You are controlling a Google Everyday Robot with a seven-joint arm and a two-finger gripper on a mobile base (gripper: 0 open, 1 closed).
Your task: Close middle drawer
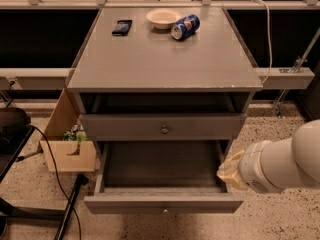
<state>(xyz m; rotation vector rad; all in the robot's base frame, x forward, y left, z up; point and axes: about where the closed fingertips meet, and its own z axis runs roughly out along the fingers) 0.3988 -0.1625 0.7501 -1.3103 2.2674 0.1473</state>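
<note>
The grey cabinet (165, 59) stands in the middle of the view. Its middle drawer (162, 203) is pulled far out toward me, an empty shallow tray with a small knob (164, 210) on its flat front. The top drawer front (125, 126), with its knob (164, 129), sits shut above it. The lowest drawer is hidden under the open one. My white arm (282, 164) comes in from the right. Its gripper end (229, 172), a cream-coloured tip, is at the right side wall of the open drawer, near its front corner.
On the cabinet top lie a black phone (122, 27), a cream bowl (162, 18) and a blue can on its side (185, 26). A wooden box (70, 154) stands on the floor at the left, with a black cable (55, 179) and a dark stand leg (70, 206).
</note>
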